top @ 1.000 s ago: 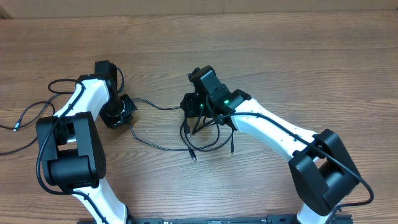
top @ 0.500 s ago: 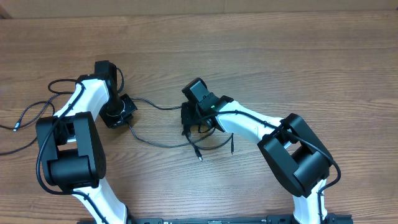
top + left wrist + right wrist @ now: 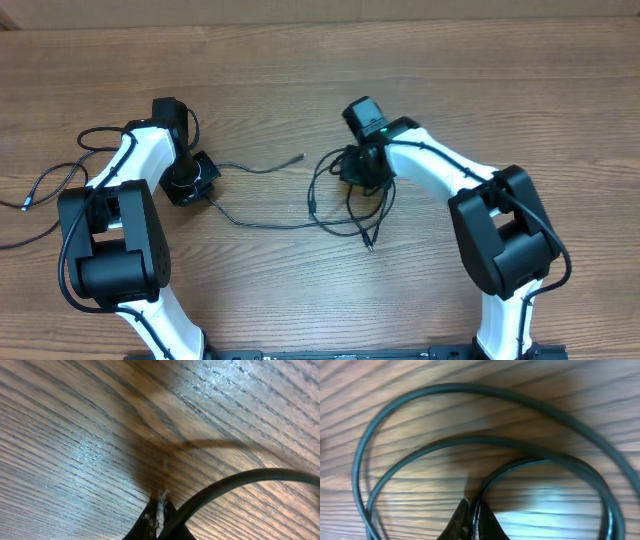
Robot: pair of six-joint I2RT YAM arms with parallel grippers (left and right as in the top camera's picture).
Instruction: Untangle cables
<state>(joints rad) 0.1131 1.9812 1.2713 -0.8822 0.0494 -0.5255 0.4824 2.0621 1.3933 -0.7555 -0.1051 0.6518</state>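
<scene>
Thin black cables (image 3: 262, 223) lie across the wooden table between my two arms. One strand runs from my left gripper (image 3: 190, 183) to a free plug end (image 3: 299, 158). Another runs low to loose loops (image 3: 340, 205) under my right gripper (image 3: 362, 170). Two more plug ends (image 3: 311, 208) lie by the loops. In the left wrist view my left gripper (image 3: 160, 506) is shut, with a black cable (image 3: 240, 480) arcing out from beside its tips. In the right wrist view my right gripper (image 3: 472, 507) is shut beside a thin cable strand (image 3: 492, 477), with wider loops (image 3: 485, 442) around it.
Another thin black cord (image 3: 45, 185) loops at the far left of the table, its end (image 3: 24, 207) near the edge. The arm bases (image 3: 110, 260) stand at the front left and front right (image 3: 510, 270). Bare wood fills the back.
My right gripper has shut beside a strand and moved right, dragging the loops with it. One plug end has come free and now lies between the arms. The left arm has not moved.
</scene>
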